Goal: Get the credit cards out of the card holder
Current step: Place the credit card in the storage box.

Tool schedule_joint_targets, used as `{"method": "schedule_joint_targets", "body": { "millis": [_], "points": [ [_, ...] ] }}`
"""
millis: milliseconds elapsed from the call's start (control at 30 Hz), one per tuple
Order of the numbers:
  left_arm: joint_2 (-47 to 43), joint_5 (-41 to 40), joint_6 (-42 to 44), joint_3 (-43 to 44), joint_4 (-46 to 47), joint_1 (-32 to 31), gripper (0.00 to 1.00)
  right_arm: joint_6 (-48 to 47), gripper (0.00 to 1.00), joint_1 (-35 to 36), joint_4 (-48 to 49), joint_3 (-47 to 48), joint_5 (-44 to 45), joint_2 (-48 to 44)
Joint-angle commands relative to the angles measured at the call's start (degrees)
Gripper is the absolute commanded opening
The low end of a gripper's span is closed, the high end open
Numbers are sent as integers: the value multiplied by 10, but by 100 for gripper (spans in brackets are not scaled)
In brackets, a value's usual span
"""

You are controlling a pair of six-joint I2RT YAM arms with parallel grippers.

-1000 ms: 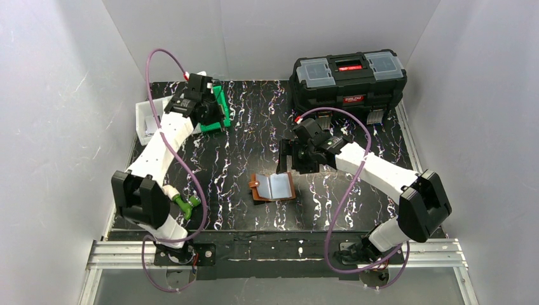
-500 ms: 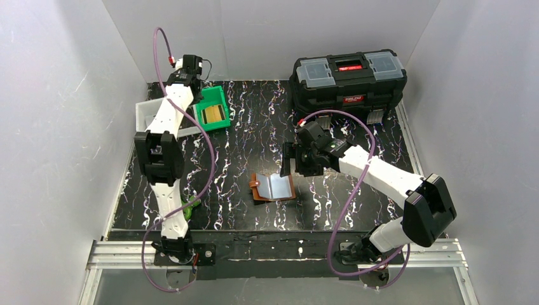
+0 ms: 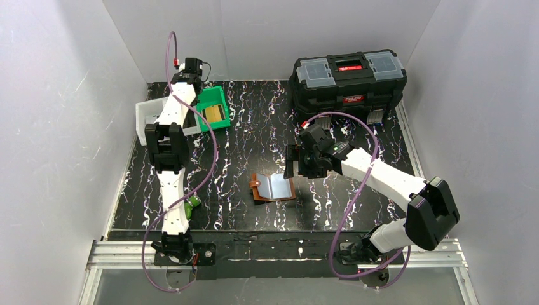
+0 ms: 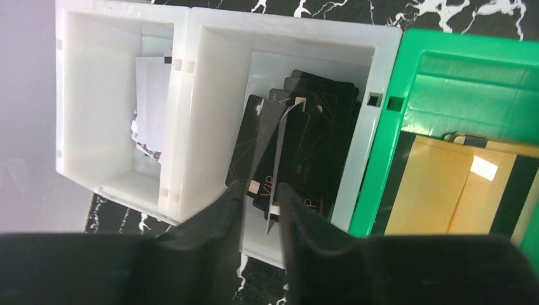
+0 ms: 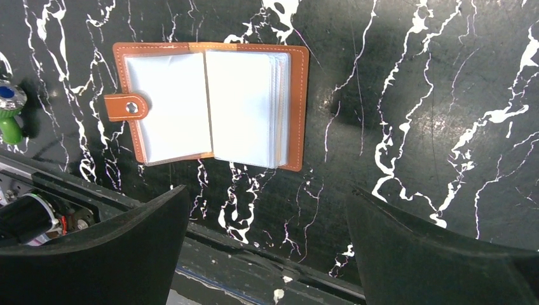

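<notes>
Now: left gripper (image 4: 267, 206) has its two dark fingers (image 4: 222, 213) opening, letting go of a thin card (image 4: 278, 159), which the left wrist view shows edge-on, standing roughly upright between them. The card is over the middle white bin (image 4: 286, 28), where several black cards (image 4: 318, 146) lie overlapping on the floor; one is marked "VIP". Whether the thin card's far end touches them cannot be told. Touching that bin on one side is a second white bin (image 4: 95, 38) with a white card (image 4: 152, 95) leaning inside; on the other side is a green bin (image 4: 470, 51) holding gold cards (image 4: 438, 190). Right gripper (image 5: 267, 194) hovers with its jaws spread wide and nothing between them, above the black marbled table (image 3: 254, 127). The card holder (image 5: 210, 105) lies near it, apart from both fingers, spread open and flat near the table's middle, with pale glossy pockets facing up and its brown snap tab (image 5: 127, 108) folded over one edge. A green-handled item (image 5: 7, 117) lies at the table's near edge. A black toolbox (image 3: 348, 76) stands at the far right corner.
</notes>
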Motion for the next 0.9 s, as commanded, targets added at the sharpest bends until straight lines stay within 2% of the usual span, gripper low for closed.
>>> {"method": "schedule_joint_targets", "body": {
  "millis": [0,133,300,467,600,733,867],
  "points": [
    [-24,7,11,29,-21,4,44,-3,97,-1,7,-1,-3,-6],
    [-50,28,10,34,-30,3,72,-6,97,-1,10,2,-7,3],
    [-95,45,6,19,-36,3,89,-7,97,-1,17,-1,-7,10],
    [-155,102,-11,-23,-42,-8,90,-6,97,-1,24,-3,-7,18],
    [-207,155,-40,-83,-59,-47,90,-3,96,-1,26,-3,-7,27],
    [-270,206,-80,-178,-54,-103,90,1,93,-6,28,-10,-7,27],
    [-338,291,-130,-286,-32,-157,85,4,87,-15,34,-29,-7,17]
  ]
}}
